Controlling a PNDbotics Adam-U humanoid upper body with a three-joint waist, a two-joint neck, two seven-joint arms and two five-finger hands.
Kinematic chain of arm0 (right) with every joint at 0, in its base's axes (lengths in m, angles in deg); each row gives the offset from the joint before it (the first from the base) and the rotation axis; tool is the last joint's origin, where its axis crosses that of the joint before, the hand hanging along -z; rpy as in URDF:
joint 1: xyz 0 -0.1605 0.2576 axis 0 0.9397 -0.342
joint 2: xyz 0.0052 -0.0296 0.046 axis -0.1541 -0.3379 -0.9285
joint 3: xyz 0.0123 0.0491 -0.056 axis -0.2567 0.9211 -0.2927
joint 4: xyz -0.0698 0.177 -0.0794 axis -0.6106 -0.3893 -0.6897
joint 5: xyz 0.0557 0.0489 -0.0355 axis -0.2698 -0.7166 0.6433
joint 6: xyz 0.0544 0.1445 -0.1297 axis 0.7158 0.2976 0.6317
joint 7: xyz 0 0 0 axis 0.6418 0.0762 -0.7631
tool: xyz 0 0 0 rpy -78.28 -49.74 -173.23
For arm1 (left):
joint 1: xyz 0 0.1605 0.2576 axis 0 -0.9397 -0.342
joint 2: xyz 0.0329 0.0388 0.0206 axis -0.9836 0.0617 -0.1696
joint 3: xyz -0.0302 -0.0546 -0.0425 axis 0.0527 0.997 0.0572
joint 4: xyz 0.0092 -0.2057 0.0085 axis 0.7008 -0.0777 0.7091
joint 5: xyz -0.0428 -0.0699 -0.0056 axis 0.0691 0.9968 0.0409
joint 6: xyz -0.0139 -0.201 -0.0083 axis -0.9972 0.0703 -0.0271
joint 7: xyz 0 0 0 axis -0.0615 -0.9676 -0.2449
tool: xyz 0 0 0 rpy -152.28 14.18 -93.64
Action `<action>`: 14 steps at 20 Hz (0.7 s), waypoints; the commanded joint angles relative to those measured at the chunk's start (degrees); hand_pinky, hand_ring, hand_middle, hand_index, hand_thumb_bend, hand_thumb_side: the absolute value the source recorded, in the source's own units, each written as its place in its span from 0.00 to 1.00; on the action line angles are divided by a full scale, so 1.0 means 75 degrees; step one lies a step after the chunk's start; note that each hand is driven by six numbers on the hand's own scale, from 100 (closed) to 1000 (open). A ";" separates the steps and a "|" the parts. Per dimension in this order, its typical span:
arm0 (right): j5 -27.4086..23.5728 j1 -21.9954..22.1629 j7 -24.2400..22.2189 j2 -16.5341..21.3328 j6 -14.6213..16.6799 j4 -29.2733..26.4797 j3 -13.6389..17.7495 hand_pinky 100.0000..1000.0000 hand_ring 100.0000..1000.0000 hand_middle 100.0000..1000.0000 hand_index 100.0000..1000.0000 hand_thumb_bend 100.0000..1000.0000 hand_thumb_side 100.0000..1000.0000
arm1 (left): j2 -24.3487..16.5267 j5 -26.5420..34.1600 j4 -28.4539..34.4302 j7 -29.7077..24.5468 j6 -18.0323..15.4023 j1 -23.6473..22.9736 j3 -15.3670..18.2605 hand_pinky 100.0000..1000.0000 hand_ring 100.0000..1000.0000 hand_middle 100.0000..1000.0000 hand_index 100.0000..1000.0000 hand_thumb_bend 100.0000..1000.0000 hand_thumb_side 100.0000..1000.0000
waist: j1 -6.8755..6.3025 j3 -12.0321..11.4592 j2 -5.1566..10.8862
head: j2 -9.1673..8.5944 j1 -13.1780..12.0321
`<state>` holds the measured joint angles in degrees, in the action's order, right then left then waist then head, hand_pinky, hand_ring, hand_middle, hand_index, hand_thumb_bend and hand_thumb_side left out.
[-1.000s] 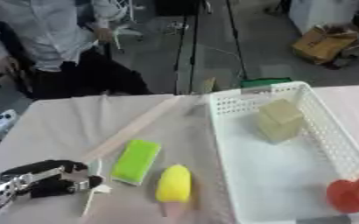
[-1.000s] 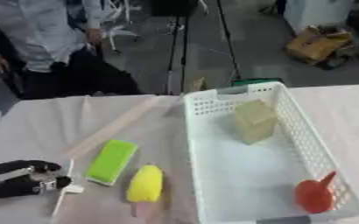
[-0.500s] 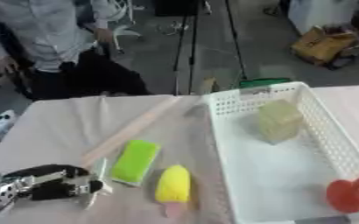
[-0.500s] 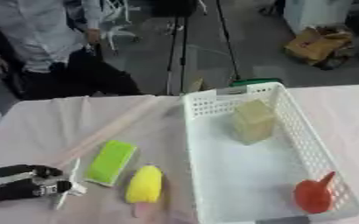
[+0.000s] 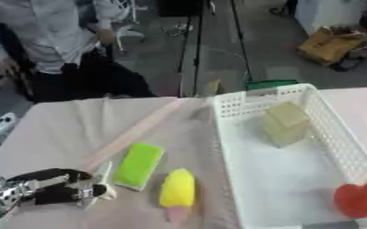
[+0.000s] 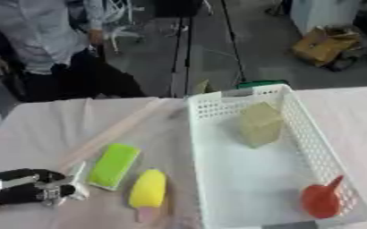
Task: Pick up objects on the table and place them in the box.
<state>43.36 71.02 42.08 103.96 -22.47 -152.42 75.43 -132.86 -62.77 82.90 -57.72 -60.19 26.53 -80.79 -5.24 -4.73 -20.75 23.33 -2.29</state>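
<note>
My left hand [image 5: 49, 191] lies low at the table's left front, its dark fingers curled round a thin white piece [image 5: 100, 178] that sticks up and to the right. Just right of it lie a flat green block [image 5: 138, 164] and a yellow ice-lolly shape [image 5: 177, 190] with a pink stick. A white basket [image 5: 258, 95] on the right holds a tan block [image 5: 284, 124] at the back and a red scoop [image 5: 352, 199] at the front right. My right hand shows in neither view.
A long pale wooden strip [image 5: 132, 134] runs slantwise from the basket's far corner toward my left hand. A green-topped thing [image 5: 269, 84] sits behind the basket. A person sits beyond the far left table edge, touching nothing on it.
The white piece still stands tipped up in my left hand's fingertips. The hand has come down slightly. Nothing else has moved.
</note>
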 commanded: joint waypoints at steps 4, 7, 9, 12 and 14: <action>-0.0047 -0.0046 0.0005 0.0082 0.0054 -0.0132 -0.0019 0.81 0.81 0.59 0.63 0.00 1.00 | -0.0119 0.0106 0.0007 0.0021 0.0138 0.0277 0.0131 0.90 1.00 0.95 1.00 0.60 1.00 | -0.0023 -0.0018 0.0136 | -0.0055 -0.0035; -0.0053 -0.0052 -0.0014 0.0094 0.0039 -0.0132 -0.0020 0.81 0.81 0.59 0.63 0.00 1.00 | -0.0046 0.0050 -0.0041 0.0107 0.0315 0.0462 0.0154 0.92 1.00 0.95 1.00 0.58 1.00 | -0.0081 -0.0026 0.0146 | -0.0058 -0.0045; -0.0061 -0.0061 -0.0030 0.0099 0.0020 -0.0132 -0.0017 0.81 0.81 0.58 0.63 0.00 1.00 | 0.0017 -0.0019 -0.0083 0.0160 0.0409 0.0557 0.0125 0.94 1.00 0.95 1.00 0.58 1.00 | -0.0125 -0.0022 0.0148 | -0.0070 -0.0045; -0.0071 -0.0072 -0.0048 0.0102 0.0001 -0.0132 -0.0011 0.81 0.81 0.58 0.63 0.00 1.00 | 0.0078 -0.0121 -0.0128 0.0187 0.0463 0.0631 0.0090 1.00 1.00 0.95 1.00 0.58 1.00 | -0.0164 -0.0016 0.0148 | -0.0083 -0.0044; -0.0077 -0.0085 -0.0067 0.0106 -0.0017 -0.0132 -0.0007 0.81 0.80 0.57 0.62 0.00 1.00 | 0.0126 -0.0244 -0.0181 0.0216 0.0466 0.0672 0.0075 1.00 1.00 0.95 1.00 0.58 1.00 | -0.0216 0.0001 0.0143 | -0.0089 -0.0054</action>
<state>43.12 70.96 41.45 103.96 -22.88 -152.42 75.43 -130.78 -63.96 81.48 -56.30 -56.92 30.43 -80.81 -7.01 -4.68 -20.75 23.10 -2.51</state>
